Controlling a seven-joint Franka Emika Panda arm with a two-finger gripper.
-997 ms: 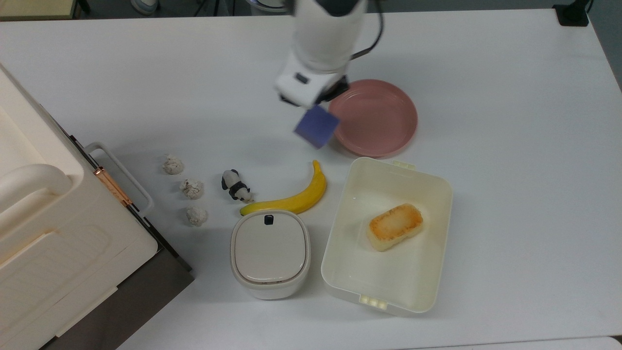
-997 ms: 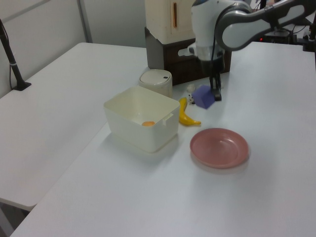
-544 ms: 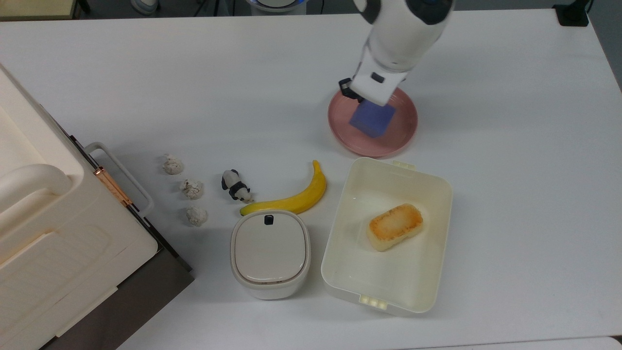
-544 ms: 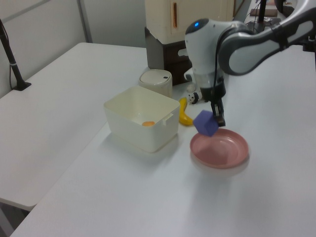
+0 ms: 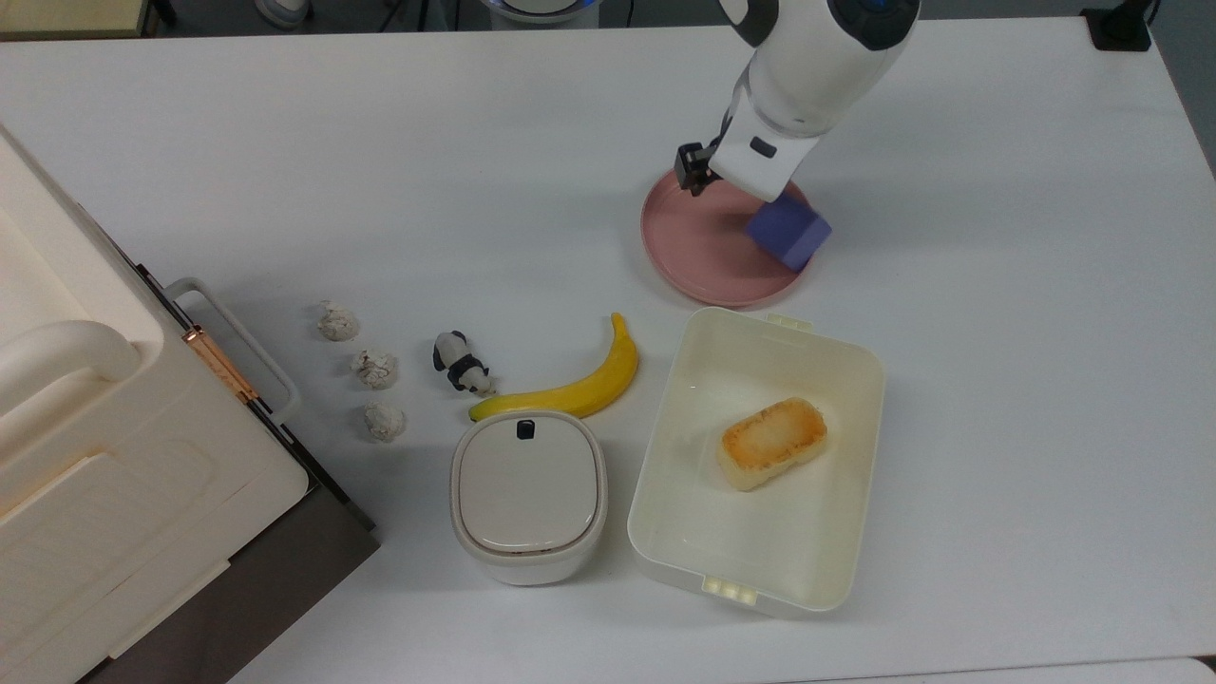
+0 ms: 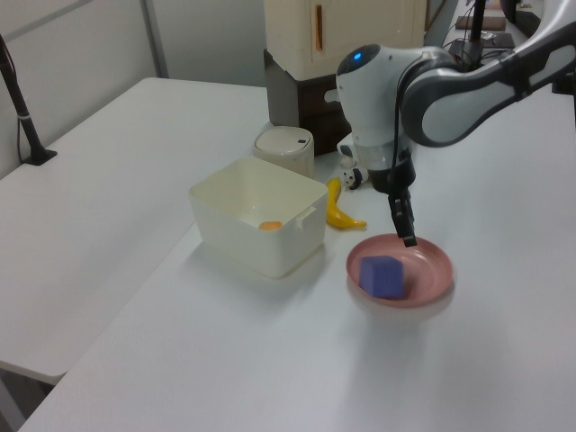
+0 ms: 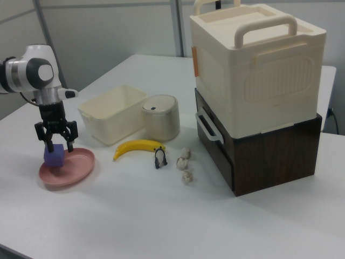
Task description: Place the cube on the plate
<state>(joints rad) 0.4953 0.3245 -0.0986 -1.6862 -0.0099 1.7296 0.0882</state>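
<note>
Fingers (image 7: 54, 141) spread apart above cube (image 7: 53, 156) on plate (image 7: 75, 168), banana (image 7: 137, 146) and tub (image 7: 110, 120) nearby.

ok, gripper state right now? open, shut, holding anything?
Gripper: open, holding nothing. The cube sits on the plate just below the spread fingers, released.

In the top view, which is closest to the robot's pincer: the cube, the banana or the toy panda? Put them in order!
1. The cube, right beside the pincer, on the plate.
2. The banana, lower down, toward the top view's left.
3. The toy panda, farther left.
</note>
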